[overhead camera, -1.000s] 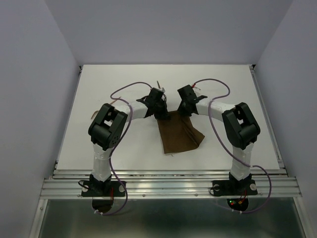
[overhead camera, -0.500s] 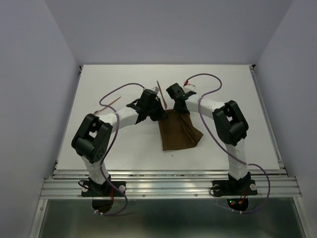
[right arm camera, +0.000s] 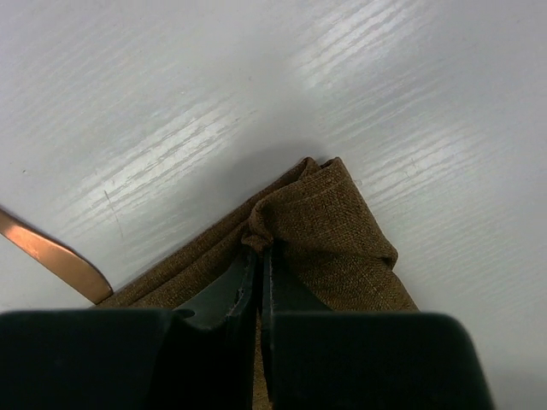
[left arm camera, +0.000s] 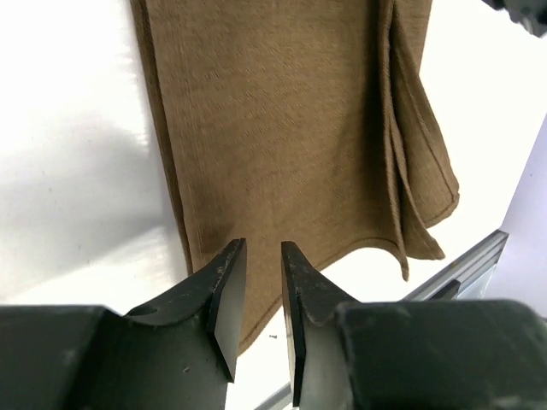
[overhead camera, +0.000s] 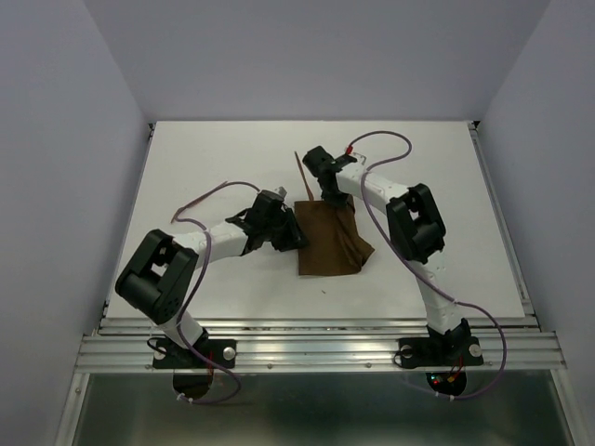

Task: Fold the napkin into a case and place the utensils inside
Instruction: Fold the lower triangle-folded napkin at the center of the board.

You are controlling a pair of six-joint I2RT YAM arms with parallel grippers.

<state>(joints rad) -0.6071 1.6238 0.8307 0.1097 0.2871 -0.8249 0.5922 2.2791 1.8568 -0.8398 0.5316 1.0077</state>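
Observation:
The dark brown napkin (overhead camera: 330, 243) lies folded in the middle of the white table, with loose layers along its right side (left arm camera: 410, 154). At the napkin's near left edge (left arm camera: 282, 128), my left gripper (overhead camera: 290, 234) hovers low, its jaws (left arm camera: 262, 248) a little apart with nothing between them. My right gripper (overhead camera: 332, 193) is shut on a bunched bit of the napkin's (right arm camera: 342, 231) far corner, right at its tips (right arm camera: 261, 252). One reddish-brown utensil (overhead camera: 300, 171) lies just beyond the far left corner; its end (right arm camera: 51, 252) shows beside the cloth.
A tiny dark speck (overhead camera: 323, 291) lies on the table in front of the napkin. The aluminium rail (overhead camera: 316, 348) runs along the near edge, and grey walls close in both sides. Purple cables (overhead camera: 386, 144) loop over the arms.
My left arm has stretched out low and drawn back to the napkin's near left edge, and its jaws have parted. My right gripper has stayed shut on the far corner, barely moving.

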